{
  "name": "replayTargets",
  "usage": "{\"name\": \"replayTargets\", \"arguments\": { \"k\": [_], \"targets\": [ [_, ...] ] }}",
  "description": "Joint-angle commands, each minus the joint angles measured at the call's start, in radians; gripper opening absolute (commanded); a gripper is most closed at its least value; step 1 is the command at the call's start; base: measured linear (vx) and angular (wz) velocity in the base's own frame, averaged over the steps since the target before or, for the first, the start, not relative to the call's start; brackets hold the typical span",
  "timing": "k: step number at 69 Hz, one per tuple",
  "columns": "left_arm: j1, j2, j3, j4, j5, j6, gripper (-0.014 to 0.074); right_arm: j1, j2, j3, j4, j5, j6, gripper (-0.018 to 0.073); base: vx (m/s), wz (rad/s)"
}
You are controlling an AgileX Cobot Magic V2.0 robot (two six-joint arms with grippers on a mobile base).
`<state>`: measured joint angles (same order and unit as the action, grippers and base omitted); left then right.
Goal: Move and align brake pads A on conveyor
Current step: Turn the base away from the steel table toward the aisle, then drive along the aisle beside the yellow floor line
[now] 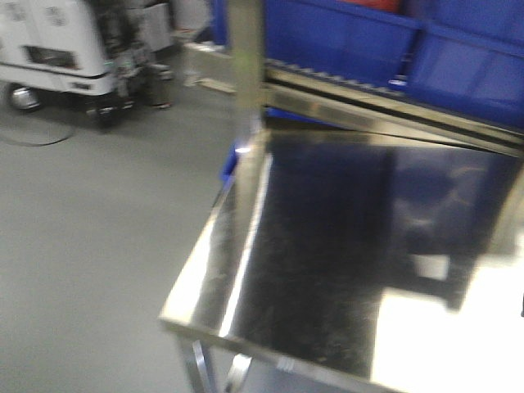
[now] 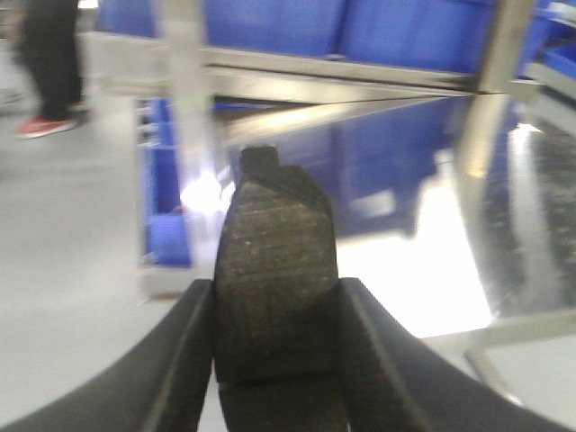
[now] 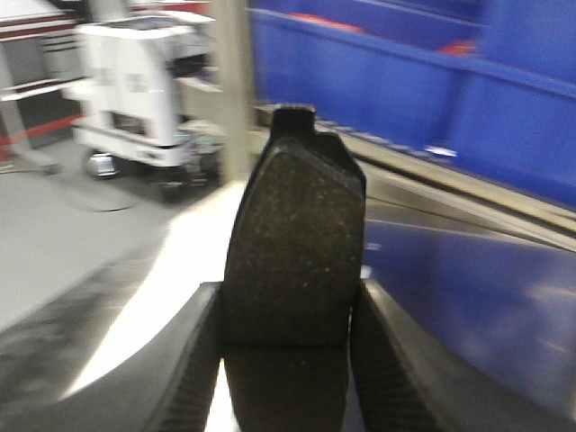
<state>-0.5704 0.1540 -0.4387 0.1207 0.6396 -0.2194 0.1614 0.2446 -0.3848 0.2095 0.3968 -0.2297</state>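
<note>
In the left wrist view a dark brake pad [image 2: 274,270] stands on end between the two black fingers, and my left gripper [image 2: 277,310] is shut on it. A second dark brake pad [image 3: 292,243] is clamped the same way in the right wrist view, with my right gripper [image 3: 286,310] shut on it. Both pads hang above a shiny steel table [image 1: 344,262]. The conveyor is out of view. Neither gripper shows in the front view.
Blue bins [image 1: 393,37] sit on a steel rack behind the table. A steel post [image 1: 244,57] rises at the table's far left corner. A white wheeled machine [image 1: 57,49] stands on the grey floor at the left. A person's legs [image 2: 49,63] show far left.
</note>
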Motion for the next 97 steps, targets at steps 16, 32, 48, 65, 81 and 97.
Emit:
{"name": "replayTargets", "arguments": {
  "k": [16, 32, 48, 65, 81, 97],
  "targets": [
    [-0.003, 0.012, -0.029, 0.001, -0.098, 0.001, -0.0006, -0.007, 0.007, -0.026, 0.008, -0.09, -0.007, -0.0005, -0.23, 0.92],
    [-0.003, 0.012, -0.029, 0.001, -0.098, 0.001, -0.0006, -0.007, 0.007, -0.026, 0.008, -0.09, -0.007, -0.0005, -0.23, 0.88],
    [-0.003, 0.012, -0.029, 0.001, -0.098, 0.001, -0.0006, -0.007, 0.007, -0.026, 0.008, -0.09, -0.007, -0.0005, -0.21, 0.82],
    [-0.003, 0.012, -0.029, 0.001, -0.098, 0.001, -0.0006, -0.007, 0.007, -0.026, 0.008, -0.09, -0.007, -0.0005, -0.2, 0.82],
    [-0.003, 0.012, -0.029, 0.001, -0.098, 0.001, -0.0006, -0.007, 0.007, -0.026, 0.008, -0.09, -0.007, -0.0005, -0.13, 0.87],
    [-0.003, 0.012, -0.029, 0.001, -0.098, 0.001, -0.0006, -0.007, 0.007, -0.026, 0.008, -0.09, -0.007, -0.0005, -0.03, 0.84]
  ]
}}
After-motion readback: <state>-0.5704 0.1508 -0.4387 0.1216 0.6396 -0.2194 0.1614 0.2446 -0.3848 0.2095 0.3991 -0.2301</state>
